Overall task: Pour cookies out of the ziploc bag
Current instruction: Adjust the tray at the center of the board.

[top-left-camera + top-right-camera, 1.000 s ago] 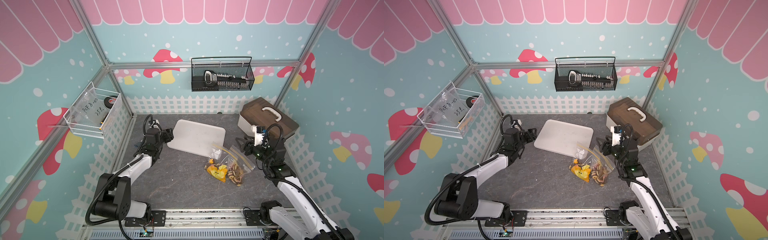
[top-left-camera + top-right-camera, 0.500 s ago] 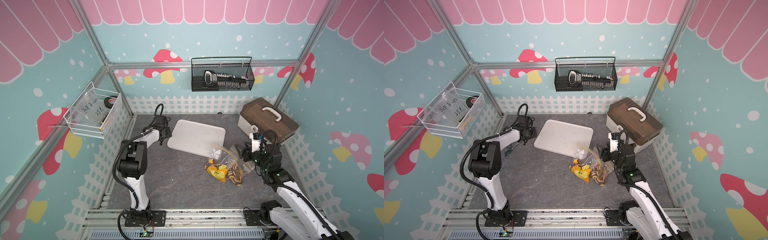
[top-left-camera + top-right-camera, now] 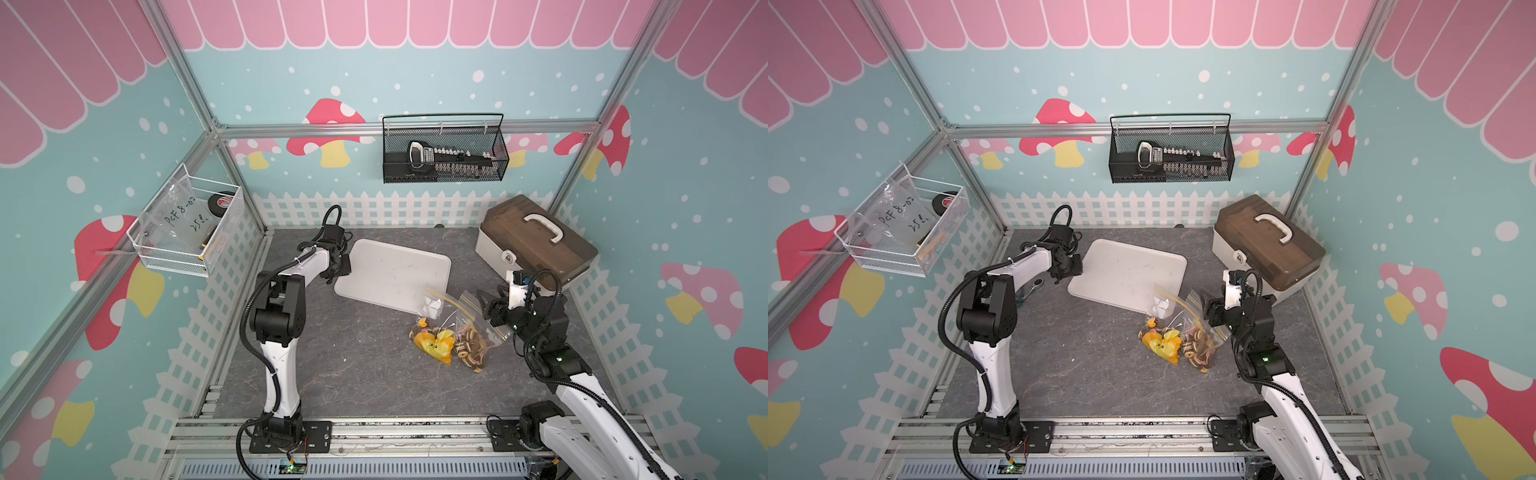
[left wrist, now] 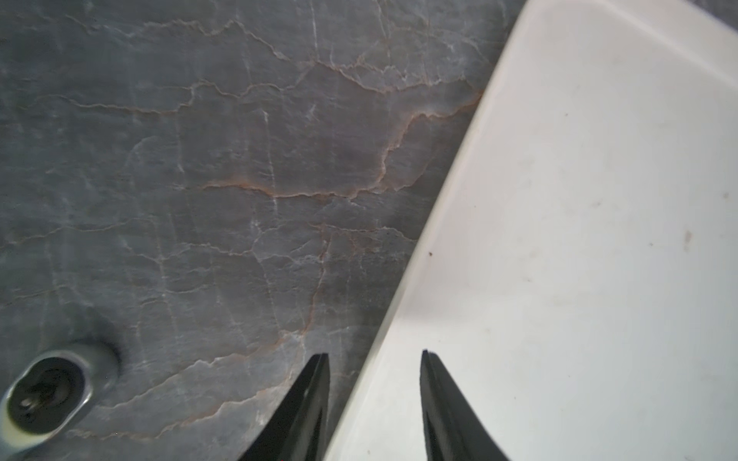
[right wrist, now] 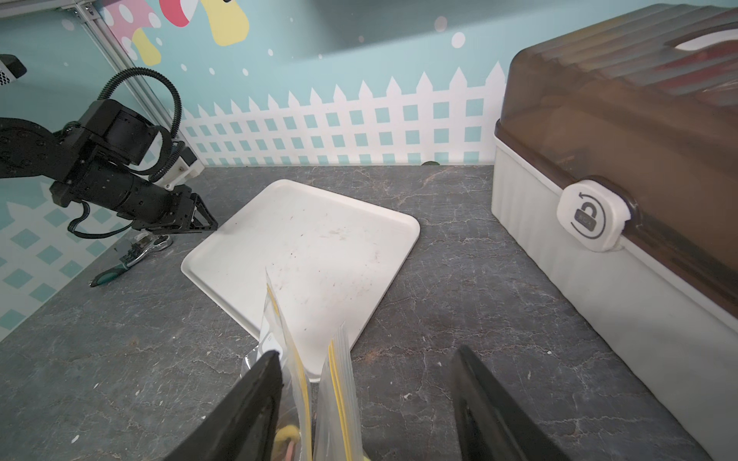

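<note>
The clear ziploc bag [image 3: 459,316] lies on the grey table by the near right corner of the white tray [image 3: 395,270], its mouth with yellow zip strips standing up. The cookies [image 3: 471,347], brown, tan and pink rings, sit in its lower end next to a yellow toy [image 3: 434,345]. My right gripper [image 3: 484,301] is open at the mouth. In the right wrist view the bag's lips [image 5: 339,379] stand between its fingertips [image 5: 367,355], close to one finger. My left gripper [image 3: 343,266] is open and straddles the tray's left rim [image 4: 399,319].
A white toolbox with a brown lid [image 3: 536,245] stands at the back right, close to my right arm. A ratchet wrench [image 3: 1034,286] lies on the table beside the left arm. A black wire basket [image 3: 444,156] hangs on the back wall and a white one [image 3: 187,228] on the left wall.
The left arm has lowered its elbow, brought its gripper down to the tray's left rim and narrowed its jaws. The right gripper has come down and forward onto the bag's mouth.
</note>
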Action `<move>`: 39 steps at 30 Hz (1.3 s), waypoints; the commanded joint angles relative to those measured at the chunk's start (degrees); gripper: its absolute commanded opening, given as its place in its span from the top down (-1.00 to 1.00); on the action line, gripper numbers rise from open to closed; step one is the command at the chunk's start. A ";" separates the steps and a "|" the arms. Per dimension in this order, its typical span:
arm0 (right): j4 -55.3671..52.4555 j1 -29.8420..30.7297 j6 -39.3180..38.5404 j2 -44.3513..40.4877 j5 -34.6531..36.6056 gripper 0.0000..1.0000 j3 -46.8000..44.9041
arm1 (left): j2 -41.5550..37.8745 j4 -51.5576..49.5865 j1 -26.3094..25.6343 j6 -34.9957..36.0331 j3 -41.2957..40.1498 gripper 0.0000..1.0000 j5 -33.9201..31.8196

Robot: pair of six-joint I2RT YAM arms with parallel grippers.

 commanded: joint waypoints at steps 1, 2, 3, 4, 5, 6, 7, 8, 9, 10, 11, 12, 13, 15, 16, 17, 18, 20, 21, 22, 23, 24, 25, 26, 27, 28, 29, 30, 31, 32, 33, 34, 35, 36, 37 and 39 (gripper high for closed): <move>1.39 0.02 -0.83 -0.31 0.18 -0.34 -1.06 | 2.24 -6.22 -1.32 1.15 2.51 0.27 -3.19; 1.88 0.08 -0.77 -0.39 -0.24 -0.34 -1.17 | 2.51 -6.70 -1.40 1.07 2.85 0.29 -3.58; 2.30 0.02 -0.66 -0.25 -0.78 -0.35 -1.20 | 2.70 -7.09 -1.42 0.85 3.08 0.31 -3.69; 2.55 0.01 -0.63 -0.28 -1.30 -0.35 -1.30 | 2.69 -7.34 -1.41 0.67 3.10 0.32 -3.71; 2.94 0.05 -0.55 -0.18 -1.73 -0.36 -1.42 | 2.61 -7.74 -1.52 0.57 3.04 0.33 -3.35; 3.15 0.06 -0.44 -0.21 -1.98 -0.37 -1.51 | 2.49 -8.03 -1.57 0.47 2.97 0.33 -2.94; 3.18 0.07 -0.36 -0.07 -2.06 -0.36 -1.53 | 2.38 -8.29 -1.68 0.37 2.86 0.33 -2.76; 3.18 0.08 -0.37 -0.03 -2.08 -0.37 -1.50 | 2.36 -8.63 -1.83 0.21 2.67 0.34 -3.03; 3.22 0.02 -0.37 0.02 -1.99 -0.37 -1.51 | 2.15 -8.95 -1.90 0.03 2.37 0.38 -3.11; 3.33 0.08 -0.40 -0.04 -2.00 -0.37 -1.51 | 2.06 -9.11 -1.95 -0.23 1.91 0.42 -3.11; 3.29 0.06 -0.40 0.01 -2.08 -0.37 -1.61 | 1.73 -9.19 -2.01 -0.49 1.19 0.49 -2.96; 3.28 0.03 -0.37 -0.04 -2.09 -0.37 -1.60 | 1.39 -9.34 -2.06 -0.92 0.24 0.56 -2.88; 3.33 0.02 -0.37 -0.16 -2.00 -0.37 -1.65 | 1.01 -9.51 -2.12 -1.25 -0.55 0.62 -2.72; 3.38 0.02 -0.37 -0.38 -1.93 -0.37 -1.81 | -0.30 -9.65 -2.30 -2.05 -3.09 0.72 -2.82; 3.44 0.03 -0.36 -0.42 -1.82 -0.38 -1.87 | -1.12 -9.56 -2.47 -2.42 -4.44 0.76 -3.37; 3.60 0.05 -0.29 -0.42 -1.90 -0.38 -1.94 | -2.19 -9.48 -2.64 -3.14 -6.12 0.80 -3.97; 3.79 0.06 -0.27 -0.42 -1.97 -0.38 -2.00 | -3.23 -9.23 -2.73 -4.06 -8.16 0.82 -4.75; 4.03 0.02 -0.28 -0.08 -2.08 -0.38 -2.10 | -5.28 -8.02 -2.73 -5.54 -12.34 0.90 -5.11; 4.14 0.01 -0.20 0.09 -1.95 -0.38 -2.17 | -6.22 -6.81 -2.74 -6.21 -14.92 0.92 -4.25; 4.22 0.06 -0.19 0.24 -1.92 -0.38 -2.17 | -7.21 -6.18 -2.93 -6.74 -16.44 0.95 -3.96; 4.32 0.02 -0.13 0.37 -1.94 -0.38 -2.19 | -8.43 -5.17 -3.29 -6.95 -18.36 0.95 -3.87; 4.32 0.02 -0.13 0.46 -2.07 -0.38 -2.17 | -9.40 -4.32 -3.73 -6.82 -19.85 0.95 -3.44; 4.37 0.01 -0.09 0.46 -2.16 -0.38 -2.19 | -10.02 -3.80 -3.95 -6.55 -20.68 0.96 -3.06; 4.35 0.03 -0.11 0.37 -2.25 -0.38 -2.19 | -10.40 -3.41 -4.14 -6.18 -21.17 0.98 -2.77; 4.46 0.01 -0.11 0.28 -2.27 -0.38 -2.28 | -10.79 -3.32 -4.36 -5.50 -21.46 1.00 -2.73; 4.43 0.01 -0.10 0.19 -2.30 -0.38 -2.26 | -11.10 -3.37 -4.49 -4.85 -21.51 1.00 -3.00; 4.41 0.05 -0.11 0.16 -2.17 -0.38 -2.26 | -11.56 -3.85 -4.70 -4.12 -21.50 1.00 -3.39; 4.43 0.07 -0.11 0.07 -2.09 -0.38 -2.33 | -12.22 -4.25 -4.92 -3.68 -21.55 1.00 -3.76; 4.38 0.01 -0.11 0.04 -2.00 -0.38 -2.37 | -12.97 -4.18 -5.15 -3.36 -21.72 1.00 -3.86; 4.48 0.01 -0.11 0.14 -1.91 -0.38 -2.39 | -13.96 -3.84 -5.62 -2.51 -22.17 1.00 -3.79; 4.41 0.01 -0.19 0.23 -1.91 -0.38 -2.37 | -14.98 -3.27 -6.32 -1.67 -22.70 1.00 -3.93; 4.43 0.01 -0.19 0.25 -1.95 -0.38 -2.35 | -15.66 -3.06 -6.87 -1.05 -22.96 1.00 -3.90; 4.41 0.02 -0.19 0.34 -1.92 -0.38 -2.41 | -16.07 -3.20 -7.33 -0.79 -23.09 1.00 -4.11; 4.43 0.04 -0.19 0.43 -1.99 -0.38 -2.39 | -16.19 -3.76 -7.55 -0.78 -22.92 1.00 -4.04; 4.51 0.02 -0.19 0.41 -2.06 -0.38 -2.35 | -16.11 -3.93 -7.65 -0.70 -22.90 1.00 -3.84; 4.51 0.02 -0.19 0.40 -2.02 -0.38 -2.34 | -16.26 -2.67 -8.29 0.45 -23.22 1.00 -3.35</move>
